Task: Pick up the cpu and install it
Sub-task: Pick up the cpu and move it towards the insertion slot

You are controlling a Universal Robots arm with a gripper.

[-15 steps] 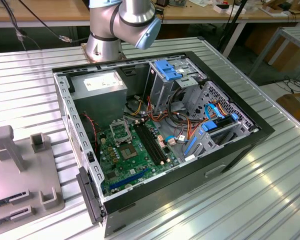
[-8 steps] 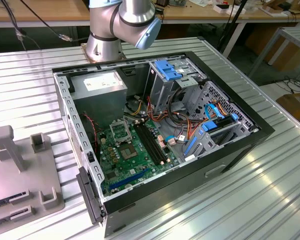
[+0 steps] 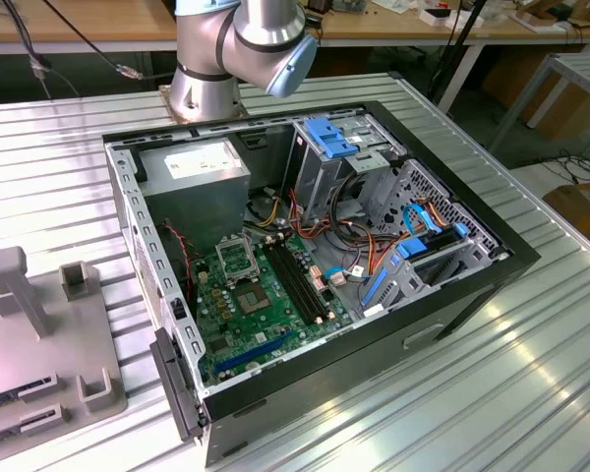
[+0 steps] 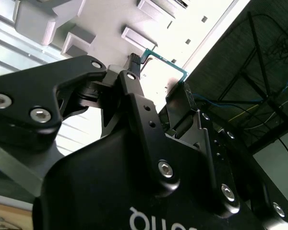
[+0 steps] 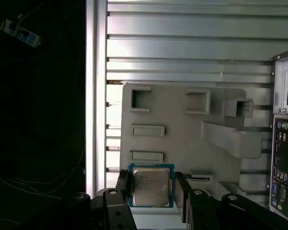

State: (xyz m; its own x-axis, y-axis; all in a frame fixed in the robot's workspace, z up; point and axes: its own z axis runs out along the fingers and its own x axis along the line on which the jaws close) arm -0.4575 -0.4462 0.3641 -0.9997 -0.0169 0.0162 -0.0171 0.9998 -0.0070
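Observation:
The cpu (image 5: 151,186), a small silver square with a thin green rim, sits between the black fingers of my gripper (image 5: 152,189), which is shut on its two opposite edges. It hangs above the grey fixture plate (image 5: 182,139) on the ribbed metal table. In the second wrist view the cpu's green rim (image 4: 169,61) shows between the two fingertips (image 4: 133,61) of the gripper (image 4: 159,76). The open computer case (image 3: 374,354) lies in the exterior view, with the green motherboard (image 3: 265,324) inside and its square metal socket frame (image 3: 238,258) near the back.
The grey fixture plate (image 3: 39,334), with raised blocks and slots, lies at the exterior view's left. The arm's base (image 3: 206,88) stands behind the case. Cables, drive cages and blue clips (image 3: 413,246) crowd the case's right half. The case's rear panel (image 5: 283,158) borders the fixture.

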